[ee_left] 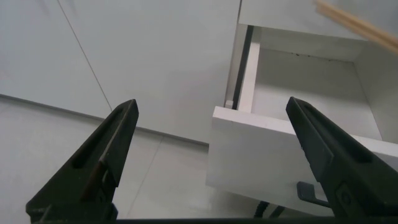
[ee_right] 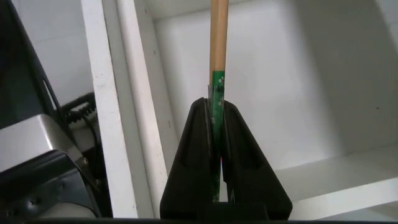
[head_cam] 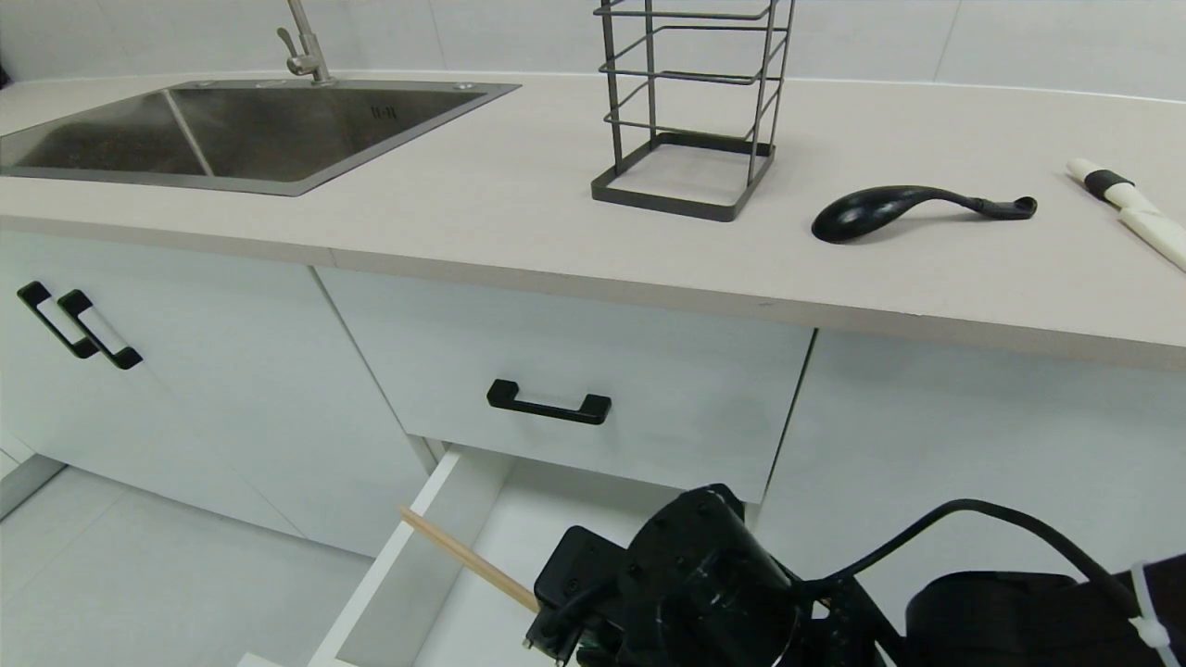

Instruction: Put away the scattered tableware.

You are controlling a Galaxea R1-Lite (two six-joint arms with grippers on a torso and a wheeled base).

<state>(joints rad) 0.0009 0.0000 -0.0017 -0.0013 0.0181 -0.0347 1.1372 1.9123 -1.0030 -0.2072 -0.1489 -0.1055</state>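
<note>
Chopsticks [ee_right: 218, 43] of pale wood, green-patterned at the gripped end and apparently one pair, are clenched in the right claw [ee_right: 217, 109] and project beyond its tips over one open white drawer [head_cam: 408, 565] beneath it, the left claw [ee_left: 211, 109] gaping nearby, while above both rest one curved black spoon [head_cam: 871, 211], one dark wire rack [head_cam: 667, 199] and one white-handled utensil [head_cam: 1130, 208].

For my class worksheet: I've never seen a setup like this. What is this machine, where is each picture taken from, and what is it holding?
It is a two-armed robot at a kitchen counter. The wide picture comes from its head camera; the other two from its wrists. The counter has a sink, a rack, a black ladle and a white utensil. Below, a drawer stands open. The right gripper is shut on chopsticks over the drawer. The left gripper is open and empty, near the drawer's front.
</note>
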